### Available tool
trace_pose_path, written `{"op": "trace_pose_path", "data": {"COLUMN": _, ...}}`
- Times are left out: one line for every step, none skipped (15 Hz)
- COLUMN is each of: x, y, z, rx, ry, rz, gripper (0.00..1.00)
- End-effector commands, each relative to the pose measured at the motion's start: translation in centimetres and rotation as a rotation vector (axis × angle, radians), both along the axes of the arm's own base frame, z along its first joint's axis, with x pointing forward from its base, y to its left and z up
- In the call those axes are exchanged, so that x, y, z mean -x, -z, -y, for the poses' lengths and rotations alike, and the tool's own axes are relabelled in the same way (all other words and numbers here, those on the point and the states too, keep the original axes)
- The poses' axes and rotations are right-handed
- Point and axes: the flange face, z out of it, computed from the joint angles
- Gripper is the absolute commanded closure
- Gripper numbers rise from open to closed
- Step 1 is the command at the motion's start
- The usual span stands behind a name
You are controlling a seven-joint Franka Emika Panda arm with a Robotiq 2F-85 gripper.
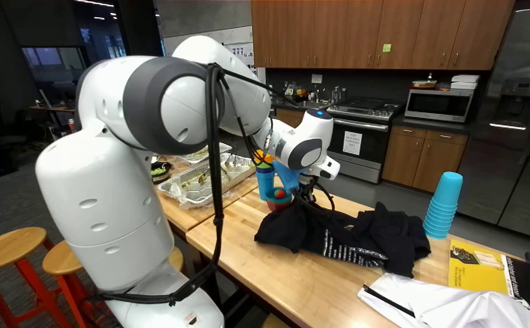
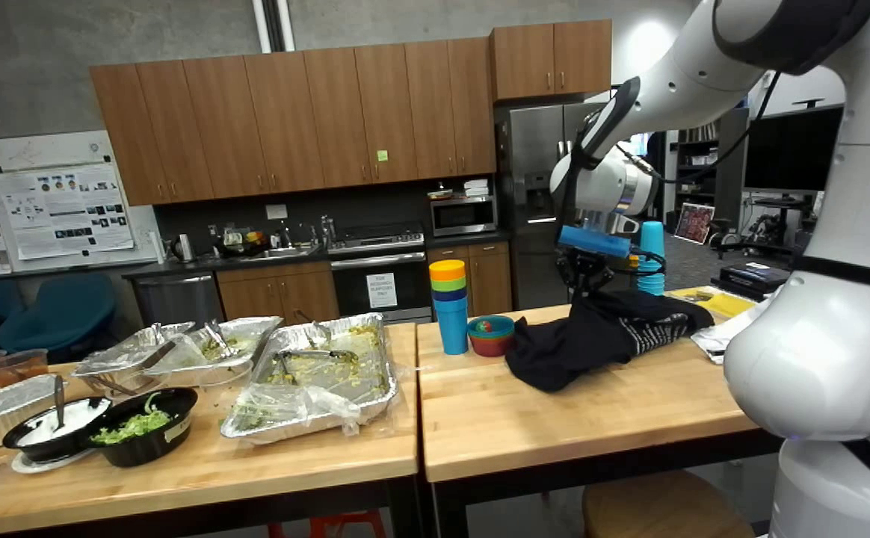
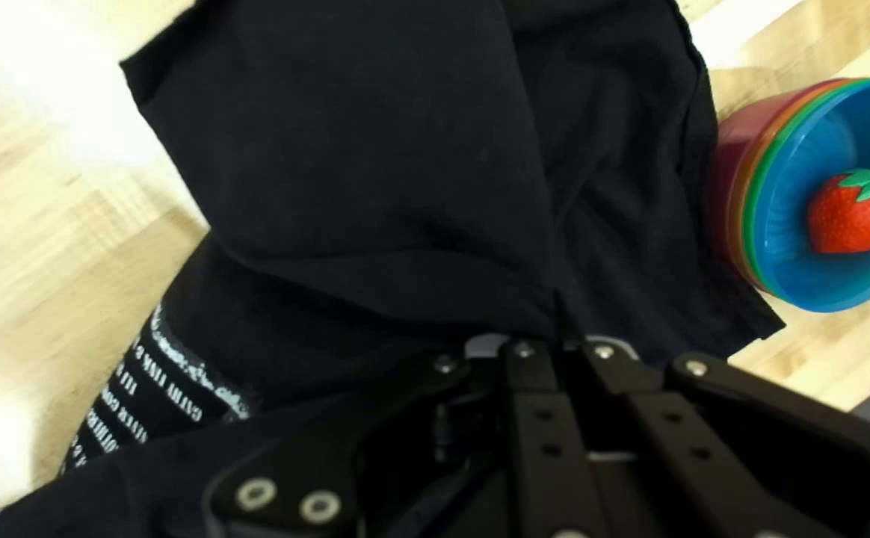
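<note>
Currently I have the white-lettered black shirt (image 3: 375, 164) bunched below the jaws of my gripper (image 3: 564, 347), which are all but closed, pinching a fold of it, while nested plastic bowls (image 3: 801, 164) stand near them, to their right in the wrist view, cradling a toy strawberry (image 3: 850, 215).

Counts: black garment (image 3: 368, 149), one; white cloth (image 1: 456, 303), one; bowl stack (image 3: 783, 202), one; toy strawberry (image 3: 850, 220), one; cup stacks (image 1: 443, 205), two; black bowls (image 2: 136, 451), two; adjoining tables (image 2: 510, 422), two.
</note>
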Motion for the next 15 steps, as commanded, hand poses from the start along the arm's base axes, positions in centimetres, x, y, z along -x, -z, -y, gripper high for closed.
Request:
{"op": "trace_pose_path", "data": {"x": -2.4, "y": 0.3, "z": -1.0, "rx": 0.019, "ry": 0.026, "rz": -0.011, "gripper": 0.99}}
{"op": "trace_pose_path", "data": {"x": -2.8, "y": 0.6, "z": -1.4, "rx": 0.024, "ry": 0.026, "rz": -0.015, "gripper": 0.99}}
{"op": "trace_pose_path", "data": {"x": -3.2, "y": 0.8, "z": -1.9, "rx": 0.029, "ry": 0.025, "rz": -0.021, "gripper": 0.99}}
{"op": "trace_pose_path", "data": {"x": -3.6, "y": 1.0, "z": -2.4, "rx": 0.037, "ry": 0.022, "rz": -0.03, "gripper": 0.99}}
{"op": "trace_pose_path", "data": {"x": -4.0, "y": 1.3, "z": -2.9, "rx": 0.044, "ry": 0.02, "rz": -0.037, "gripper": 0.99}}
{"op": "trace_pose_path", "data": {"x": -4.4, "y": 1.5, "z": -3.4, "rx": 0.048, "ry": 0.019, "rz": -0.046, "gripper": 0.99}}
{"op": "trace_pose_path", "data": {"x": -5.0, "y": 1.8, "z": -3.9, "rx": 0.052, "ry": 0.021, "rz": -0.059, "gripper": 0.99}}
{"op": "trace_pose_path", "data": {"x": -5.6, "y": 2.2, "z": -4.3, "rx": 0.059, "ry": 0.029, "rz": -0.07, "gripper": 0.99}}
{"op": "trace_pose_path", "data": {"x": -6.2, "y": 2.5, "z": -4.5, "rx": 0.064, "ry": 0.038, "rz": -0.08, "gripper": 0.99}}
{"op": "trace_pose_path", "data": {"x": -6.6, "y": 2.6, "z": -4.8, "rx": 0.056, "ry": 0.03, "rz": -0.113, "gripper": 0.99}}
{"op": "trace_pose_path", "data": {"x": -7.0, "y": 2.8, "z": -5.0, "rx": 0.071, "ry": 0.031, "rz": -0.109, "gripper": 0.99}}
{"op": "trace_pose_path", "data": {"x": -7.5, "y": 3.1, "z": -5.0, "rx": 0.087, "ry": 0.031, "rz": -0.114, "gripper": 0.99}}
{"op": "trace_pose_path", "data": {"x": -7.9, "y": 3.3, "z": -4.9, "rx": 0.096, "ry": 0.035, "rz": -0.135, "gripper": 0.69}}
{"op": "trace_pose_path", "data": {"x": -8.0, "y": 3.6, "z": -4.7, "rx": 0.103, "ry": 0.024, "rz": -0.192, "gripper": 0.69}}
{"op": "trace_pose_path", "data": {"x": -8.0, "y": 3.8, "z": -4.6, "rx": 0.102, "ry": 0.015, "rz": -0.218, "gripper": 0.64}}
